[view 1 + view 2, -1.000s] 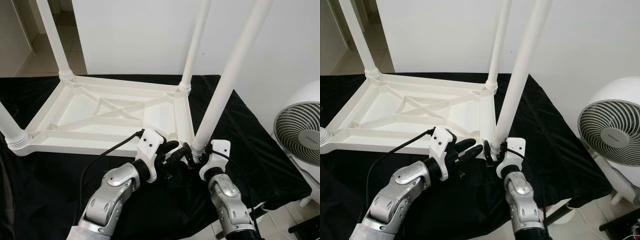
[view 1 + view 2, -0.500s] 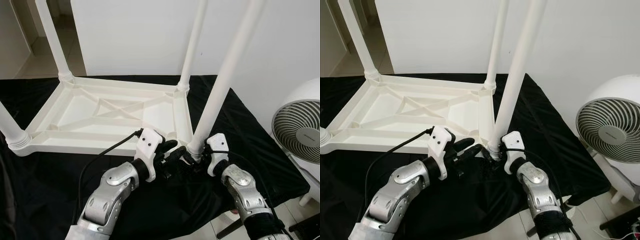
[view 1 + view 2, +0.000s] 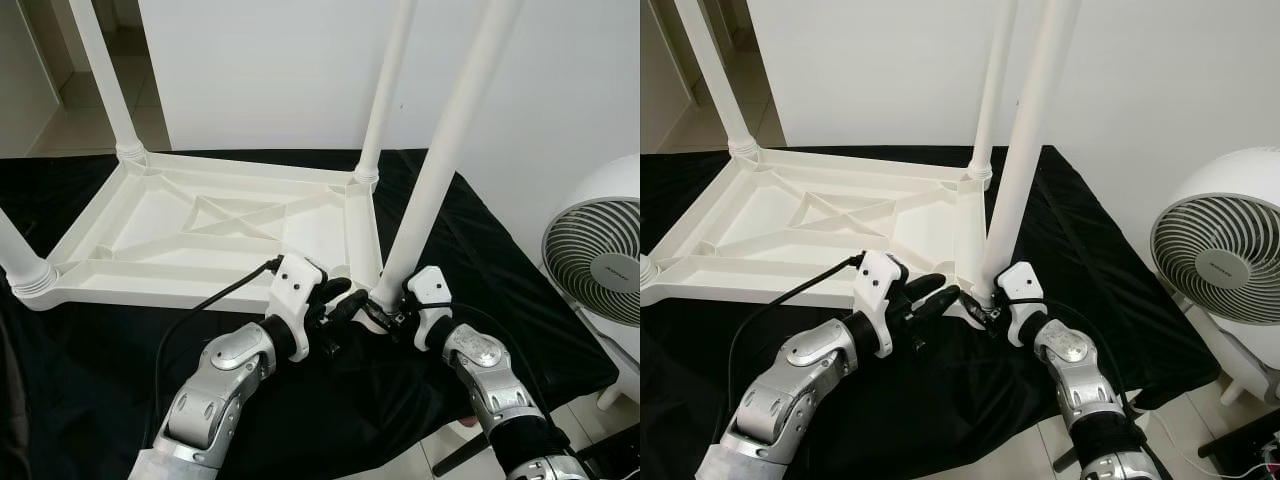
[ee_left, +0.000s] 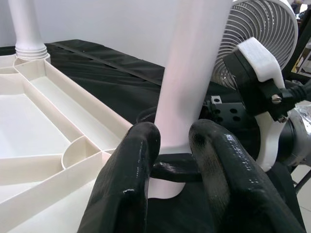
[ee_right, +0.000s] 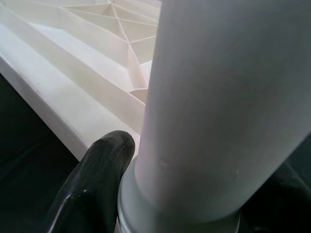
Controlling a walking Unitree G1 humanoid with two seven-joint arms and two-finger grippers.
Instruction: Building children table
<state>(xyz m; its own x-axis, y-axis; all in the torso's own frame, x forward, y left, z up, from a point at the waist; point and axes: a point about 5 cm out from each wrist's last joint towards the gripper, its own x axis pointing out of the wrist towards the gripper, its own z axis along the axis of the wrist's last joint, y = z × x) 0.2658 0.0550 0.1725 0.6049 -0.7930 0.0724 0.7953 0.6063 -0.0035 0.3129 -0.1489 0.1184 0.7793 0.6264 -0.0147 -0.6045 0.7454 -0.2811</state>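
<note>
Upturned tabletop (image 3: 200, 235) on black cloth (image 3: 480, 270). Leg (image 3: 430, 190) upright at tabletop's near right corner; right end effector (image 3: 385, 315) pinching leg base; left end effector (image 3: 340, 305) beside it, fingers (image 4: 126, 189) slightly spread.

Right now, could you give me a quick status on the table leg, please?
Right gripper shut on leg at its base. Left gripper open beside the same base. Leg upright at tabletop corner, three others too. Fan nearby.

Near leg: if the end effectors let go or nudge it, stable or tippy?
Probably tippy: the leg is long above a narrow base at the tabletop corner. Looks stiff, likely light plastic. Smooth and round, so it may slip in the right end effector.
</note>
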